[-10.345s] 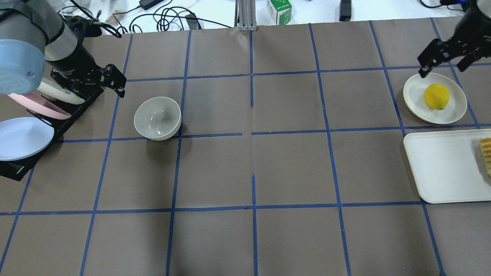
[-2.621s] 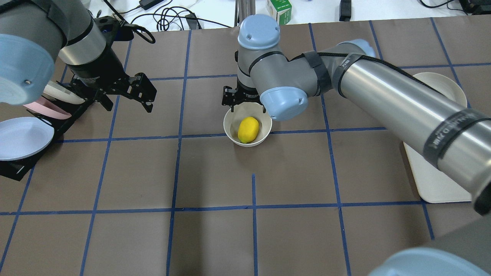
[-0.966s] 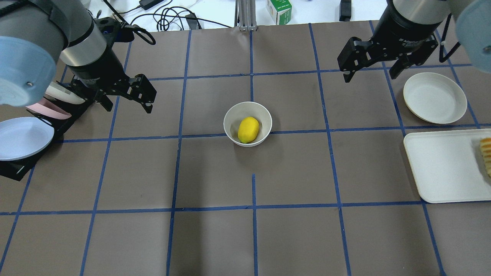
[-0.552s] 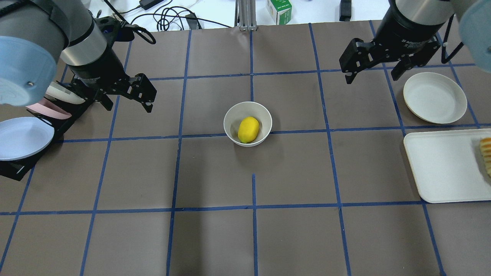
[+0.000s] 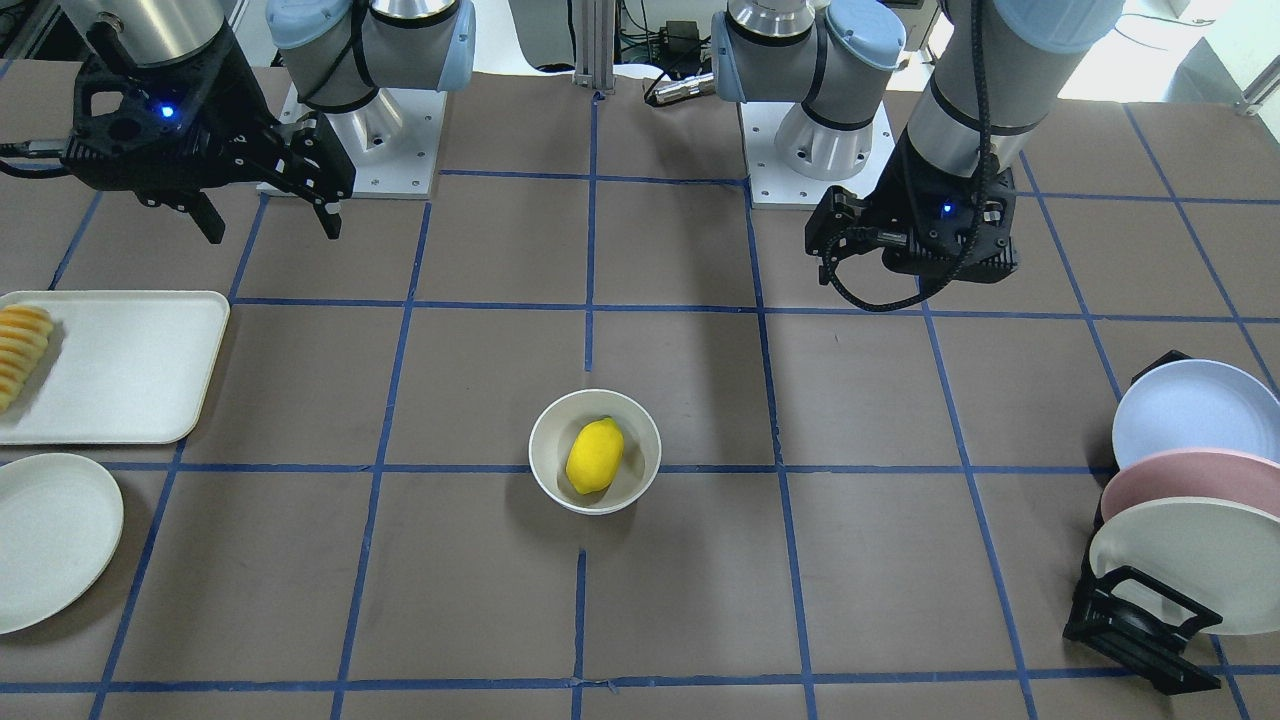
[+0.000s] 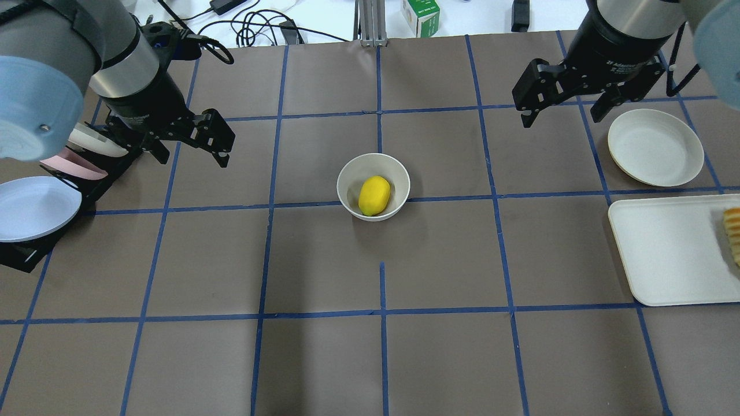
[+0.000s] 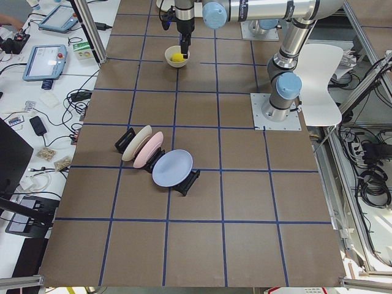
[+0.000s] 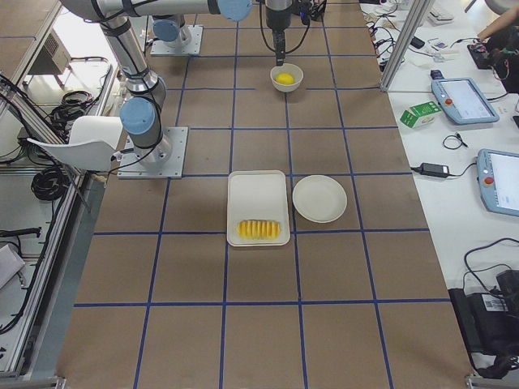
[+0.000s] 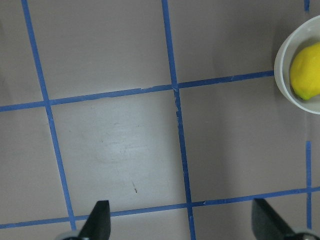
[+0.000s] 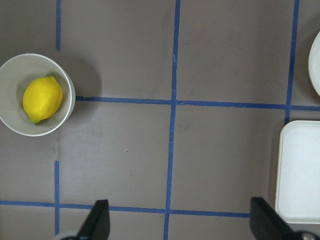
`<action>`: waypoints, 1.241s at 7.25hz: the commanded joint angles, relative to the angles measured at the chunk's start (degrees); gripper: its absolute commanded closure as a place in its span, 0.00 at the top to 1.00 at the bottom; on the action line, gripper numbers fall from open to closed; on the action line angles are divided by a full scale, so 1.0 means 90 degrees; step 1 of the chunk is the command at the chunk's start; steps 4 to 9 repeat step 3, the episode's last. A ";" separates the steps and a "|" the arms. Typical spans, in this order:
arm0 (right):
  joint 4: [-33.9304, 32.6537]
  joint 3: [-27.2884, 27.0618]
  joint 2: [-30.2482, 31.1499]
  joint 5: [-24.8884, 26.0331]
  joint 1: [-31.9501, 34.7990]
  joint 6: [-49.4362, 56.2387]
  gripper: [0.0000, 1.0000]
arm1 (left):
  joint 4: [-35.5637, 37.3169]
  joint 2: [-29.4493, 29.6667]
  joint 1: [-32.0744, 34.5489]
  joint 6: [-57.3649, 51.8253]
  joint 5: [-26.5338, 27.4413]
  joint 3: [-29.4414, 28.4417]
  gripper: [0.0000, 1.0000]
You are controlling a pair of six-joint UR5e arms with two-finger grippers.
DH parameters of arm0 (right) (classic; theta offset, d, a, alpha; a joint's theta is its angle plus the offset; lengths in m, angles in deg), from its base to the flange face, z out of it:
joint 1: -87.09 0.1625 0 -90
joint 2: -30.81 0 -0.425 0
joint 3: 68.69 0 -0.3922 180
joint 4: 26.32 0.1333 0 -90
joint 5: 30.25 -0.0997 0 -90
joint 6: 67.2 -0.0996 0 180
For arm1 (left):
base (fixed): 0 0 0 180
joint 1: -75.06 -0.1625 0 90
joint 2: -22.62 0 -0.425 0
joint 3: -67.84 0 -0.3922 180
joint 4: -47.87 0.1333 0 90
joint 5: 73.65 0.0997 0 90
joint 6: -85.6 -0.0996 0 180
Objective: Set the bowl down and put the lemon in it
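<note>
The off-white bowl (image 6: 347, 176) stands upright near the table's middle, with the yellow lemon (image 6: 374, 195) lying inside it. Both also show in the front view, bowl (image 5: 545, 440) and lemon (image 5: 594, 456), and in the right wrist view, bowl (image 10: 12, 70) and lemon (image 10: 42, 99). The left wrist view has them at its right edge, bowl (image 9: 282, 75) and lemon (image 9: 306, 70). My left gripper (image 6: 193, 160) is open and empty, raised well to the bowl's left. My right gripper (image 6: 559, 118) is open and empty, raised well to the bowl's right.
A shallow off-white plate (image 6: 655, 147) sits empty at the right. A white tray (image 6: 665, 248) below it holds sliced food (image 6: 733, 234) at its right end. A black rack (image 6: 23, 254) with pastel plates stands at the left edge. Cables and a carton (image 6: 421, 16) lie beyond the far edge.
The bowl went from the left to the middle, and the lemon from the plate into it. My right arm drew back right. Over the last second almost nothing moves.
</note>
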 commanded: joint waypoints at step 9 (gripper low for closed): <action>-0.0009 0.0156 -0.0087 0.0014 0.0001 0.0000 1.00 | 0.0010 0.0002 0.0000 0.0000 0.0004 0.0004 1.00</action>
